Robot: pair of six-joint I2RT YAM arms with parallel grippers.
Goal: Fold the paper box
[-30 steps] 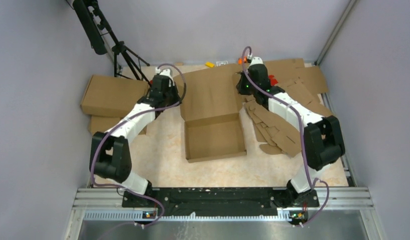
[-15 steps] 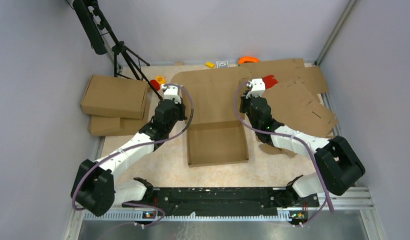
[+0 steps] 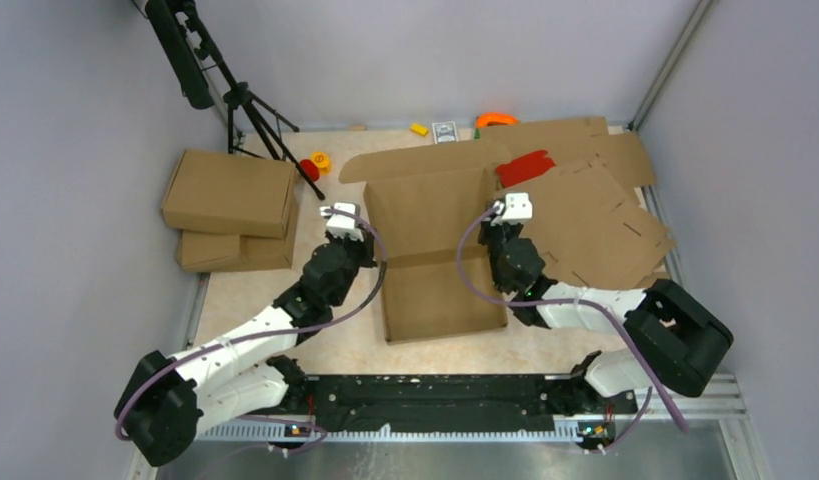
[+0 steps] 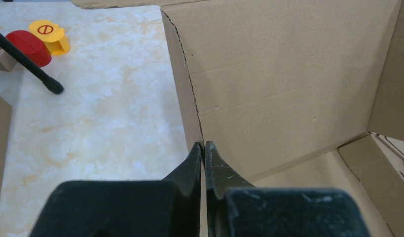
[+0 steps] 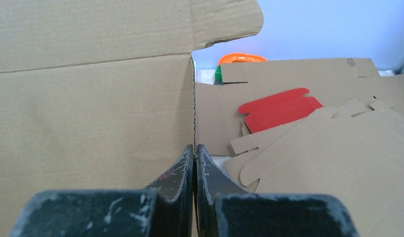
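Both arms have pulled back hard from a second ago. Then they were stretched out to the sides of the lid; now their elbows sit low near the bases and the wrists are alongside the paper box (image 3: 440, 300). The box is in the middle of the tabletop (image 4: 101, 98), between the two arms. Its tray front has slid a little nearer the bases, and its lid (image 3: 425, 215) has come up from lying back to standing over the hinge.

The overhead view shows the whole layout but hides the fingertips under the wrists. The wrist cameras fill that in. The left gripper (image 4: 203, 146) is clamped tight on the lid's left edge, with the corrugated cut edge running straight down between its fingers. The right gripper (image 5: 195, 148) is pinched the same way on the lid's right edge.

Only the left wrist view shows the tray's inner corner (image 4: 367, 163) at lower right. Out on the marble it also picks up a red puck (image 4: 27, 47), a yellow disc (image 4: 49, 35) and the foot of a tripod leg (image 4: 39, 79).

The right wrist view shows the rounded tuck flap (image 5: 227, 19) at the top of the lid. Beyond the lid's edge lie a red cut blank (image 5: 278, 108), an orange object (image 5: 241, 58) and the heap of flat cardboard sheets (image 5: 338, 158), just to the right of the box.

Overhead, two closed boxes (image 3: 230, 195) are stacked at the far left, well apart from the work.
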